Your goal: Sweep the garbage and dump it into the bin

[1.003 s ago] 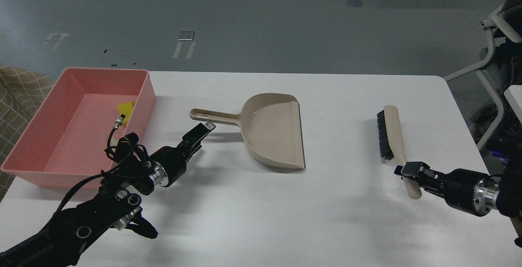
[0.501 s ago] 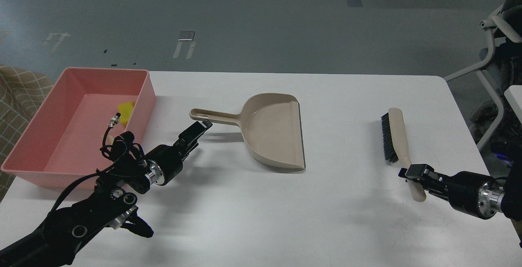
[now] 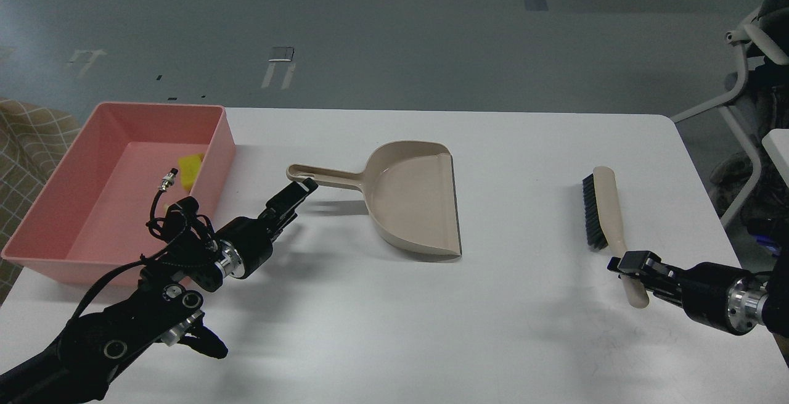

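**Scraps in the bin, both tools still at the handles**

Head view. The pink bin (image 3: 74, 206) stands at the left of the frame on the white surface (image 3: 431, 330). Inside it, near its right wall, lies a yellow piece of garbage (image 3: 191, 166); the second, whitish scrap I cannot find, it may be hidden behind the left arm. The beige dustpan (image 3: 413, 197) lies flat in the middle of the frame, its pan empty and its handle pointing to the left. The left tool (image 3: 301, 189) is just below the end of that handle. Its fingers are dark and seen end-on, so I cannot tell if they are spread or pressed together, nor if they touch the handle. At the right of the frame, the right tool (image 3: 630, 266) is open at the lower end of the brush (image 3: 607, 225), which lies with its bristles to the left.

I judge that the dumping is done and the step in hand is putting the tools of sweeping down. The next move calls for drawing both arms back without pushing the dustpan.

Compared with one second ago, the brush and the right tool are shifted to the right and lower in the frame. The left tool has moved a little up and left, toward the handle end. The dustpan and the bin have not moved.
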Controlling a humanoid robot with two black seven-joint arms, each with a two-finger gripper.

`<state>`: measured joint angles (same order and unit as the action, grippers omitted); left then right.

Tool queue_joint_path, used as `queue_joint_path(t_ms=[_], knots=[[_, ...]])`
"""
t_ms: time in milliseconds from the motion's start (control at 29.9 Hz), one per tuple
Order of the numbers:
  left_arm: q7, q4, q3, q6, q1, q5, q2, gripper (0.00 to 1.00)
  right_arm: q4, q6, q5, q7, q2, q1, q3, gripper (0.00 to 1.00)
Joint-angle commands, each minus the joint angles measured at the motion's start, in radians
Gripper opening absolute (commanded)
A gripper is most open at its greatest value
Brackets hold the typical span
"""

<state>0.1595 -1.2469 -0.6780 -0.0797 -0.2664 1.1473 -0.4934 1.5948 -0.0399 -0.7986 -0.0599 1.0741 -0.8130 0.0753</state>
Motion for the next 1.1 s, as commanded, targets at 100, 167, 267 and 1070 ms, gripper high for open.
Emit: queue_joint_path(t_ms=[100, 167, 267, 1070], knots=[[0.0, 0.001, 0.0, 0.0, -0.001, 0.0, 0.001, 0.98, 0.002, -0.002, 0.001, 0.0, 0.001, 0.0, 0.0, 0.99], [0.0, 0.0, 0.0, 0.0, -0.001, 0.0, 0.001, 0.98, 0.004, -0.002, 0.002, 0.0, 0.001, 0.0, 0.0, 0.99], [0.0, 0.001, -0.002, 0.0, -0.001, 0.0, 0.001, 0.98, 0.008, -0.002, 0.001, 0.0, 0.001, 0.0, 0.0, 0.83], [0.0, 0.0, -0.006, 0.0, -0.002, -0.001, 0.003, 0.98, 0.016, 0.011, -0.001, 0.005, 0.006, 0.005, 0.001, 0.47]])
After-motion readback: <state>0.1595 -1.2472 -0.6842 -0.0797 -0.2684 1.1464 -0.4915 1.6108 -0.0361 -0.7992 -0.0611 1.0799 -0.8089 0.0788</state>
